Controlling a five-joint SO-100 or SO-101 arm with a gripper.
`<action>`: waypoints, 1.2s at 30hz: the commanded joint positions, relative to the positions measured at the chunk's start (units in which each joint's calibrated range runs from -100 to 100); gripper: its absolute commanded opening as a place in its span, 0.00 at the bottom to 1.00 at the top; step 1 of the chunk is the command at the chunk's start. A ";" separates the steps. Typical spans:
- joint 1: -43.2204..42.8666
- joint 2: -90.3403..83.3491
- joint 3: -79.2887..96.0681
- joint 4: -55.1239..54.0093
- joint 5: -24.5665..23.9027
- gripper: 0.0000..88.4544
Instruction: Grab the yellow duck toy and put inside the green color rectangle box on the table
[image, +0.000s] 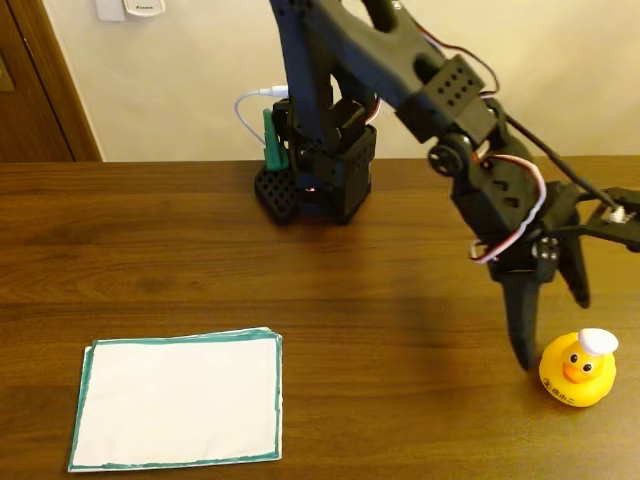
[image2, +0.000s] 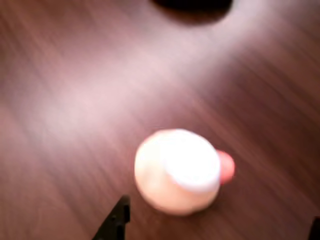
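Item one, the yellow duck toy (image: 578, 371): I see it upright on the table (image: 380, 300) at the far right of the fixed view, white cap on top, orange beak and dark lettering facing the camera. In the wrist view it (image2: 177, 172) appears blurred and washed out, beak pointing right.

Item two, the gripper (image: 553, 333): I read its two dark fingers as spread apart, tips just above the tabletop, one finger just left of the duck, nothing pinched. One fingertip (image2: 116, 220) shows lower left of the duck in the wrist view.

Item three, the green color rectangle box (image: 178, 402): lower left, well apart from the duck.

Item four, the arm base (image: 318, 170): rear centre.
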 joint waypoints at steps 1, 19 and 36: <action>-1.24 4.26 -6.65 -2.54 -0.15 0.71; -3.24 18.93 -4.83 -25.55 -2.05 0.60; -3.24 14.30 -4.10 -12.00 -4.25 0.60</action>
